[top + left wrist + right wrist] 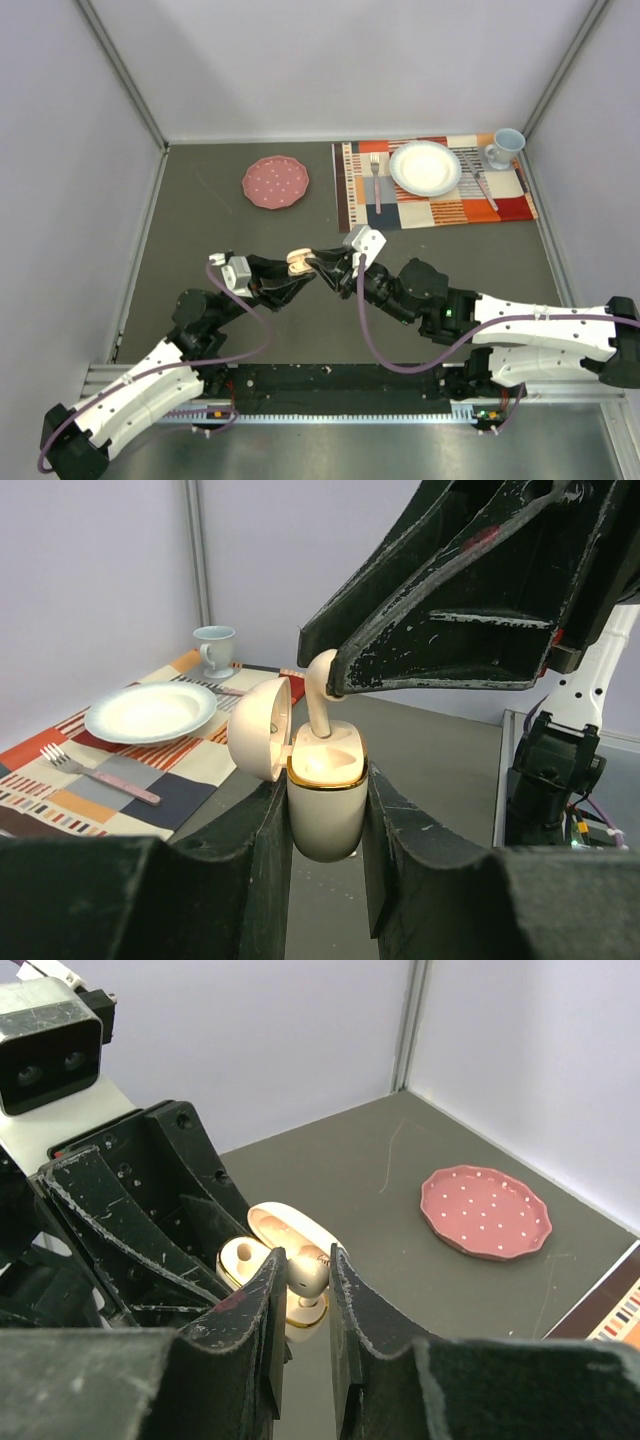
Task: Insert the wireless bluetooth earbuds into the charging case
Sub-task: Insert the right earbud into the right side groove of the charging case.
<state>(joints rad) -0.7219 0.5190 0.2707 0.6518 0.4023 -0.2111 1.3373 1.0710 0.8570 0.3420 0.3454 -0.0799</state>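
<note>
**Earbud** [319, 695]: white, pinched at its bulb end in my right tool [305, 1285], which is closed tight on it. The stem points straight down, so the long axis is near vertical and in line with the charging case's upright axis. The stem tip sits at the mouth of a socket, touching it or just inside. I cannot tell how deep.

**Charging case** [327, 800]: upright, gold-rimmed, directly below the earbud. My left tool [288, 277] has closed firmly on its body. The lid [258, 728] is hinged open and swung to one side, out of the earbud's path.

**Position:** both are held off the desk [200, 230], with the tools meeting tip to tip between the two arms.

**Next move (judgement):** the right arm carries the earbud, so the move is its own. It looks like letting go of the earbud while the left tool braces the case.

**Risk:** a tilted stem could catch the socket rim.

**Surroundings:** no other earbuds are visible. A pink dotted plate [276, 183] and a placemat [440, 212] lie well apart at the far side.
</note>
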